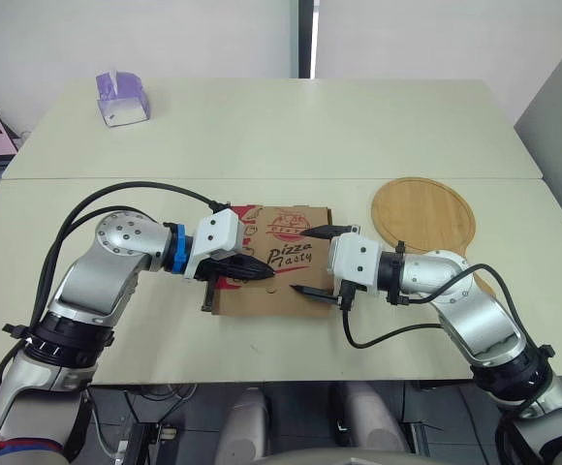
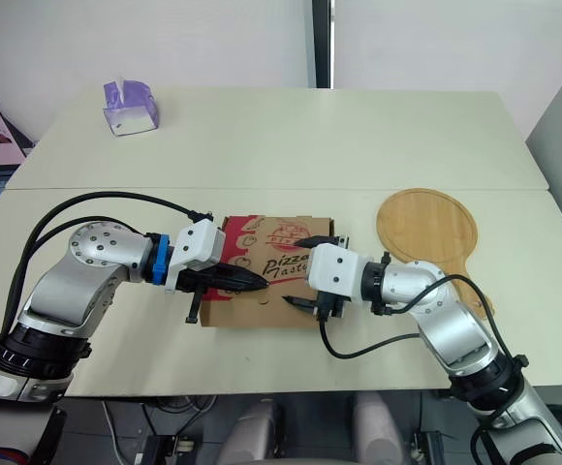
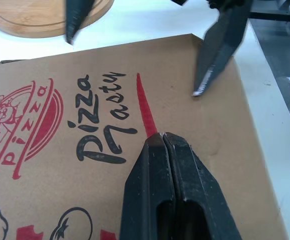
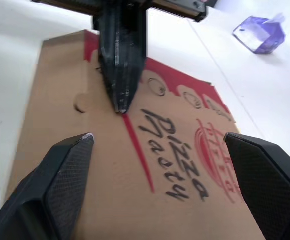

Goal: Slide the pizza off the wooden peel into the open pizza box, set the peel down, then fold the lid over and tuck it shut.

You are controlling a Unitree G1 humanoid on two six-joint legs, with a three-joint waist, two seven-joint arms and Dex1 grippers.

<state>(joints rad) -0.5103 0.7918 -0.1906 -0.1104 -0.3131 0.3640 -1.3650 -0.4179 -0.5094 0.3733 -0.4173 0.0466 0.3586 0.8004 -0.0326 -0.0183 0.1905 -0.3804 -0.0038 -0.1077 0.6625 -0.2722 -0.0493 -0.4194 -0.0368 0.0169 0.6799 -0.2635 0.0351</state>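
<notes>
At the far left of the pale desk [image 1: 359, 126], a purple tissue box [image 1: 121, 97] sits well apart from the work.

Nearer the front edge, the robot's left hand [image 1: 260, 274] is clenched, its two black fingers pressed together into a single point. The tip rests on the printed lid [image 3: 195, 130] of the pizza box [image 1: 281, 232], beside the red stroke under the lettering, apparently to pin the lid flat while the closing is finished.

The box lies shut in the middle of the desk, with the lid folded over and lying level. The pizza itself is out of sight and is judged to be inside. Whether the front flap is fully tucked cannot be told from here.

From the right, the right hand [image 1: 307, 260] reaches in released, fingers spread wide and gripping nothing. One fingertip is toward the far side of the lid and the other toward the near edge, a stance that looks suited to pressing or tucking the lid home.

Further right, the round wooden peel [image 1: 423, 213] lies flat and bare on the desk, set aside near the box but not touching it, which leaves both arms free for the lid. By this reading, only the last tuck remains.
</notes>
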